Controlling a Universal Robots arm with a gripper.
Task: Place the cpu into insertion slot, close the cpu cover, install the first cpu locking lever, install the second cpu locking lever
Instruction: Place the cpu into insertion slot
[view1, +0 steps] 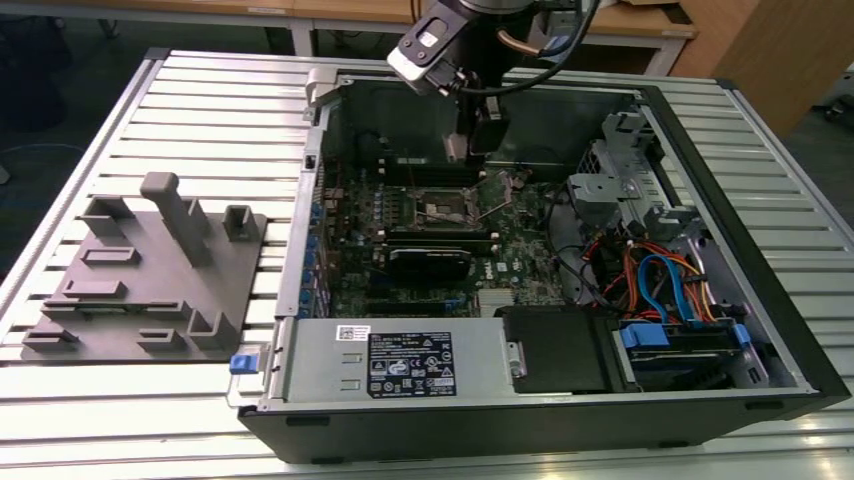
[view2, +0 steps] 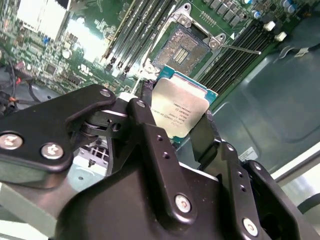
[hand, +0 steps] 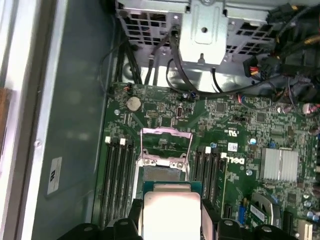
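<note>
Gripping the cpu (view2: 181, 106) by two opposite edges, the gripper (view2: 176, 116) has its black fingers (view2: 204, 136) clamped on the chip, one on each side, with the chip's dull silver top plain to see between them and its green rim showing just past the fingertips. In the exterior view the gripper (view1: 470, 142) hangs inside the open computer case (view1: 747, 200), over the green motherboard (view1: 400, 235) and clear of it. The insertion slot (view2: 182, 50) lies just beyond the fingertips and apart from the chip, its dark centre uncovered inside the silvery rim. In the first wrist view the cpu cover (hand: 166, 134) is lifted off the slot, standing on the side of the slot farthest from the fingers, its large window open to the board behind. A thin metal lever (view2: 241, 49) juts out from the slot's corner, to one side of the fingertips and free of the chip. Long black memory slots (hand: 118, 175) run along both flanks of the slot, level with and beyond the fingers. Outside the case, well away from the gripper, a grey fixture plate (view1: 147, 270) rests on the slatted table (view1: 200, 100) toward the exterior view's left
</note>
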